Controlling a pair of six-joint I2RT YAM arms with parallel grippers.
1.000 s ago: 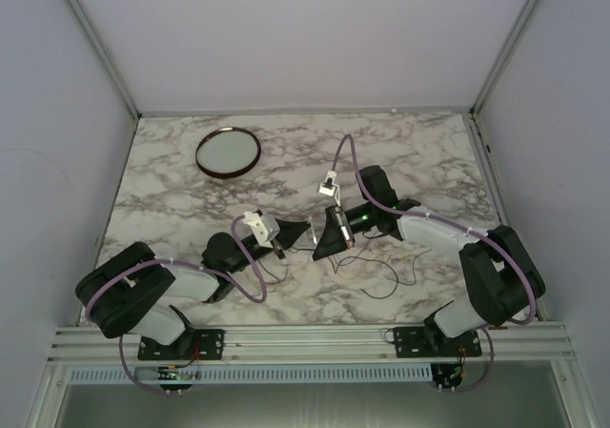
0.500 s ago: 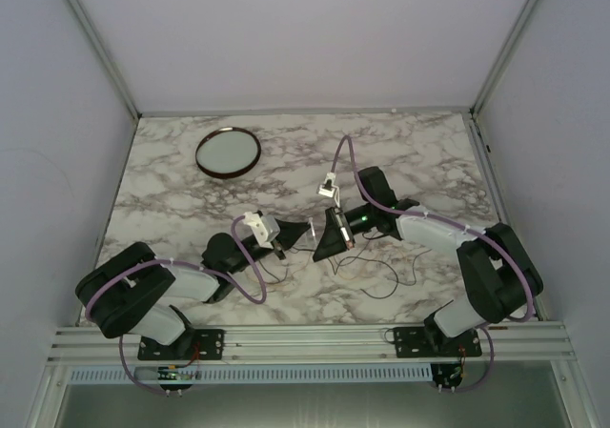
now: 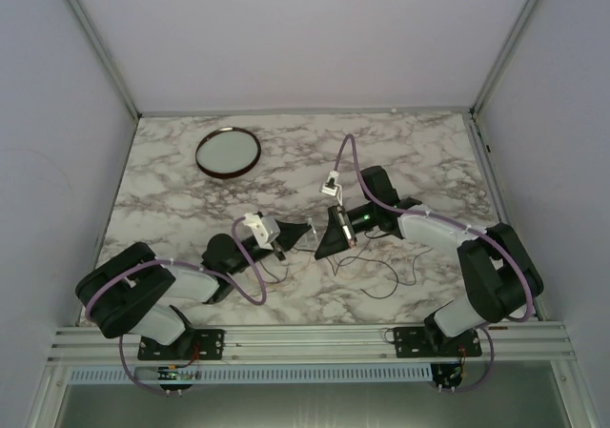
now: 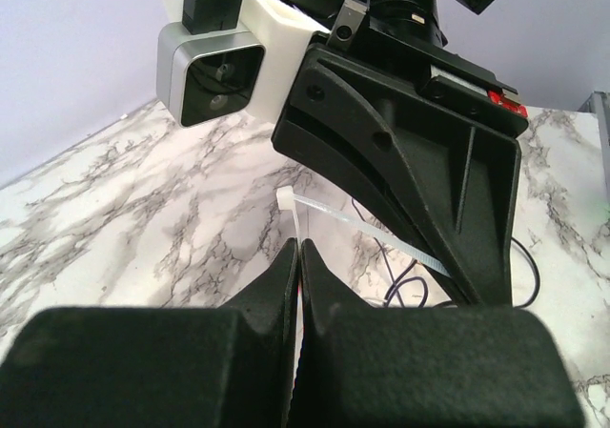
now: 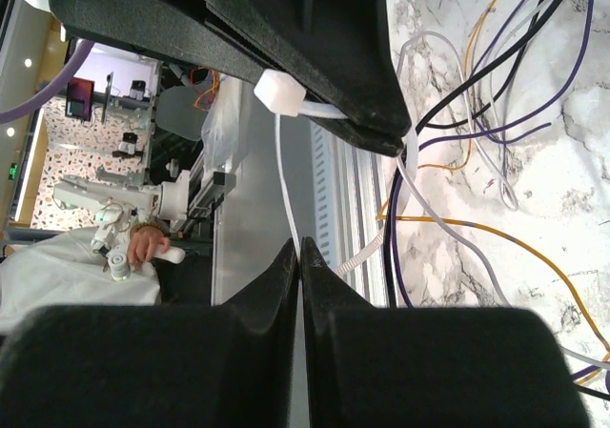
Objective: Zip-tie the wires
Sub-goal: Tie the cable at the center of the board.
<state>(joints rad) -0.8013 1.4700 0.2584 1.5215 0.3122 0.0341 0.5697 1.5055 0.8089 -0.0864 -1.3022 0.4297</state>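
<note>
The zip tie hangs between my two grippers above the table's middle. In the left wrist view its white head has one strip running down into my left gripper, which is shut on it, and another strip running to my right gripper's fingers. In the right wrist view the head sits under the left fingers, and a strip drops into my right gripper, shut on it. The wires lie in loose loops on the marble, also in the top view.
A round dark-rimmed dish sits at the back left of the marble table. Walls close the table on three sides. A rail with both arm bases runs along the near edge. A ribbed white strip curves up beside the wires.
My right wrist has shifted very slightly to the right. Both grippers stay shut on the zip tie, tip to tip.
</note>
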